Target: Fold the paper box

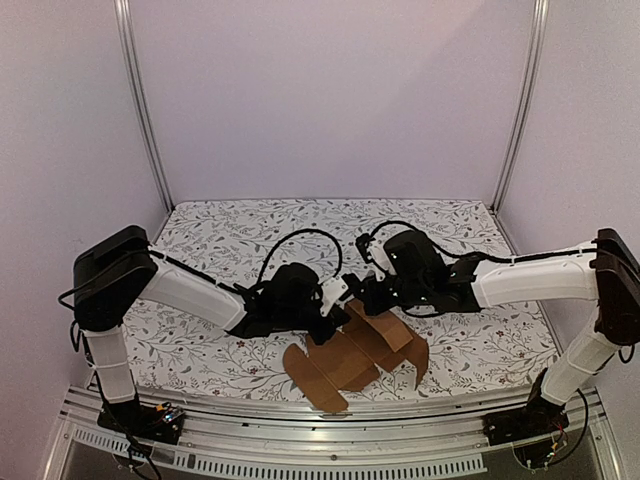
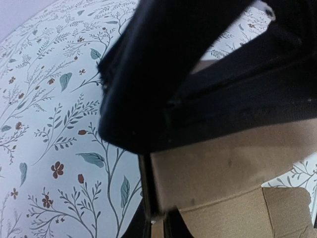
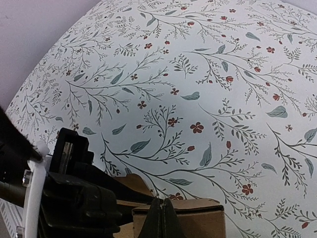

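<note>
The paper box point(image 1: 350, 360) lies mostly flat and unfolded on the flowered cloth point(image 1: 250, 230), at the 6 o'clock edge of the table in the top view, with loose flaps spreading toward 7 and 4 o'clock. Both arms meet over its 12 o'clock side. The right gripper point(image 1: 372, 290) reaches in from 3 o'clock with its jaws pressed together, and its wrist view shows them meeting on the top edge of a raised flap point(image 3: 198, 215), which looks pinched between them. The left gripper point(image 1: 330, 300) comes in from 9 o'clock and sits on or against the card. Its own camera shows a dark finger across a brown panel; it is open just a crack, but I cannot tell whether it holds anything. There are 3 risks as I judge them. The thin pinch on 1 edge may slip or tear the flap if the right arm pulls hard. The whole sheet may slide toward 6 o'clock and off the table if the left gripper is not pinning it. The 2 grippers are very close and could knock each other.
</note>
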Robot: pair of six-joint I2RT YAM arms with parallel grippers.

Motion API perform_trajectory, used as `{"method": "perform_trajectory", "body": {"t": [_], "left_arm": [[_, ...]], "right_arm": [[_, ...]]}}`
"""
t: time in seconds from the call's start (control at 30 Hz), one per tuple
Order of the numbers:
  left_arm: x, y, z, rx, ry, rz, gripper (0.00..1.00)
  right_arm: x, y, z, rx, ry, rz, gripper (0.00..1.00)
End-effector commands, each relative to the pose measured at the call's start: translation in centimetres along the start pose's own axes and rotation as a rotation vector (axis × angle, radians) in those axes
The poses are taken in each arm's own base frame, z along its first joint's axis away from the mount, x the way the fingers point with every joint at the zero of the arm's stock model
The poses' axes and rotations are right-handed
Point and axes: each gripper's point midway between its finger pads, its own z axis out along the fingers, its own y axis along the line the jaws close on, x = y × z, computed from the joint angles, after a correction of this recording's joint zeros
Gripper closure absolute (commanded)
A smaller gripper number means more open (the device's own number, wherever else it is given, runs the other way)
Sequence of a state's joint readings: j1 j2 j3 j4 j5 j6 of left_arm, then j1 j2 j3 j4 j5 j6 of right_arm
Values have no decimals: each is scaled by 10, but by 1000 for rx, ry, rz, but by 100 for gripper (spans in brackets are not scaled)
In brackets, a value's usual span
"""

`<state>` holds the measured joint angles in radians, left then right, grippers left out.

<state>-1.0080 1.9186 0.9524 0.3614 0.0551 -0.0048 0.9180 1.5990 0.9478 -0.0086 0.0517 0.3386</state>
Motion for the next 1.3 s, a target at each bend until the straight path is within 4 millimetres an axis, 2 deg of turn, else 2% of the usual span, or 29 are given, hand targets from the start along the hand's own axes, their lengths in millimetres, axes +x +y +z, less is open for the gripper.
{"method": "perform_trajectory", "body": {"t": [0.0,0.17,0.47,0.9,1.27], "left_arm": [[9,-3,3,14,-11,-35,89],[5,-2,1,11,-50,-56,83],[-5,-2,5,17,-137,-109,77],[-14,-2,12,32,-286,-156,78],[-16,-14,22,112,-406,-154,80]], "right_arm": [[12,-1,10,-11,17,29,100],[22,-5,13,-2,37,36,100],[29,-5,12,-13,47,53,100],[25,-2,5,-30,30,65,100],[25,-2,-1,-35,19,68,100]]}}
